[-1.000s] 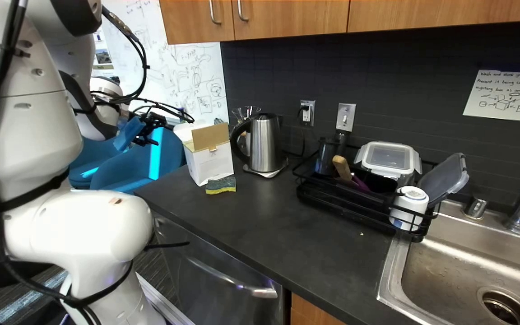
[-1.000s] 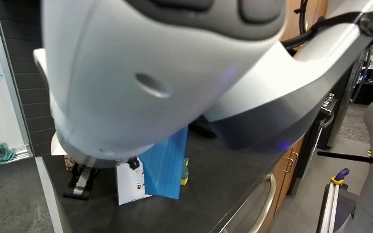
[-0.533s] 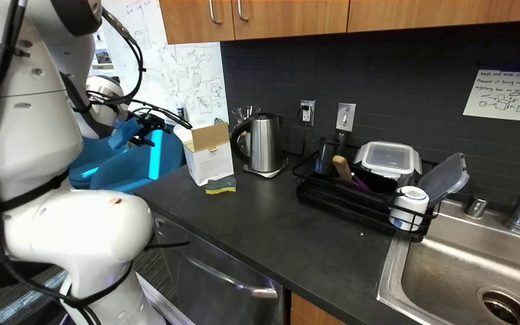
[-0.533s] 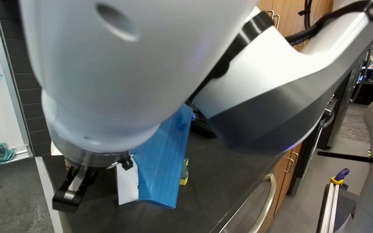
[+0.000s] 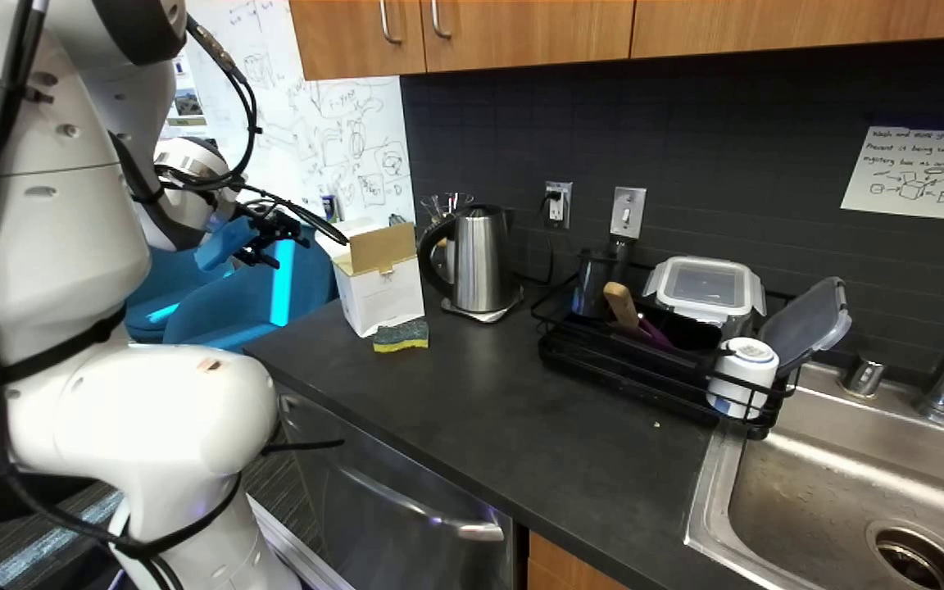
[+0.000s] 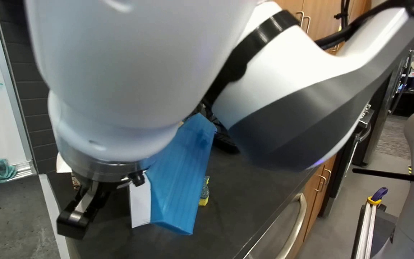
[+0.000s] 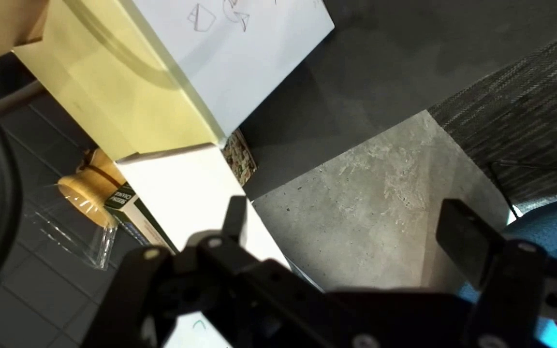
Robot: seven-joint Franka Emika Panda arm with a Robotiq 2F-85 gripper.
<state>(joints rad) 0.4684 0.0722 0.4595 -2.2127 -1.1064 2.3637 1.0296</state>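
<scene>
My gripper (image 7: 346,227) is open in the wrist view, its two black fingers wide apart with nothing between them. It also shows in an exterior view (image 5: 279,250), in the air left of a white box (image 5: 380,299). The box stands upright on the dark counter, its brown flap raised. In the wrist view the box (image 7: 259,53) shows its white side and yellowish inner flap. One finger overlaps a white flap (image 7: 182,188) there; I cannot tell whether they touch. A blue piece (image 6: 182,176) on the wrist partly hides the box. A green-yellow sponge (image 5: 401,336) lies at the box's foot.
A steel kettle (image 5: 480,262) stands right of the box. A glass carafe with a wooden collar (image 7: 92,188) and a small green box (image 7: 136,212) are behind it. A black dish rack (image 5: 628,377) and a sink (image 5: 708,508) are further right. Wooden cabinets (image 5: 521,33) hang above.
In an exterior view the gripper and blue piece have turned slightly. The arm's forearm and wrist have turned and come lower, uncovering more of the blue piece. The box and sponge have not moved.
</scene>
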